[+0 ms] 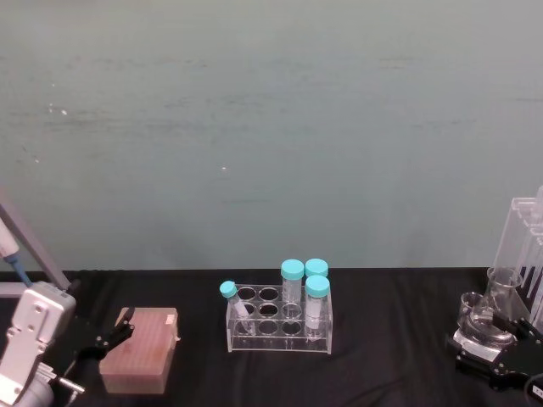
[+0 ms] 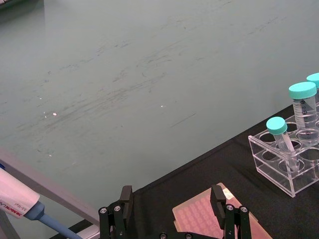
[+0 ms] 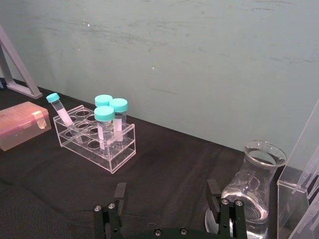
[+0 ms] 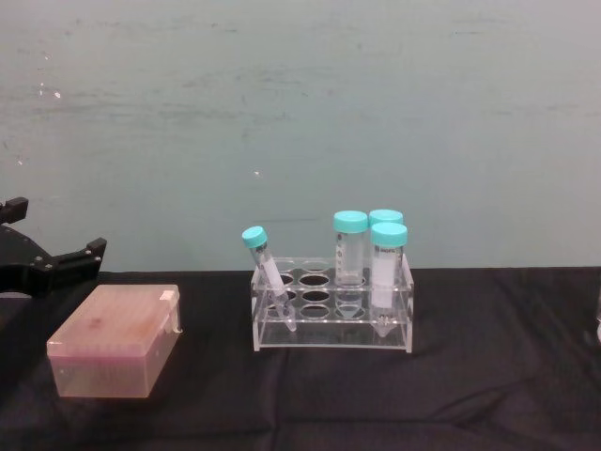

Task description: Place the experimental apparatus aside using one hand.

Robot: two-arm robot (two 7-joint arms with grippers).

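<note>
My right tool (image 3: pixel 167 198) stands low over the black surface (image 3: pixel 164 169) with its fingers apart and nothing between them. The task's glassware is close to it: the conical flask (image 3: pixel 251 191) stands upright just ahead of the tool, beside one finger (image 3: pixel 214 191) rather than in the gap, and the tall acrylic stand (image 1: pixel 528 242) rises just beyond the flask on its outer side. In my judgement the step in hand is lining up on the flask, and the alignment is not yet adequate. The tool needs to shift sideways until the flask sits centred between the fingers, then take it low on the neck, where the glass is narrow. A grip on the sloped body is likely to slip. I should close gently and lift straight, keeping clear of the stand. The tube rack (image 3: pixel 94 134) is well away on the inner side and poses no risk. My left tool (image 2: pixel 171 201) is idle with its fingers apart, over the pink tip box (image 2: pixel 199 219).
</note>
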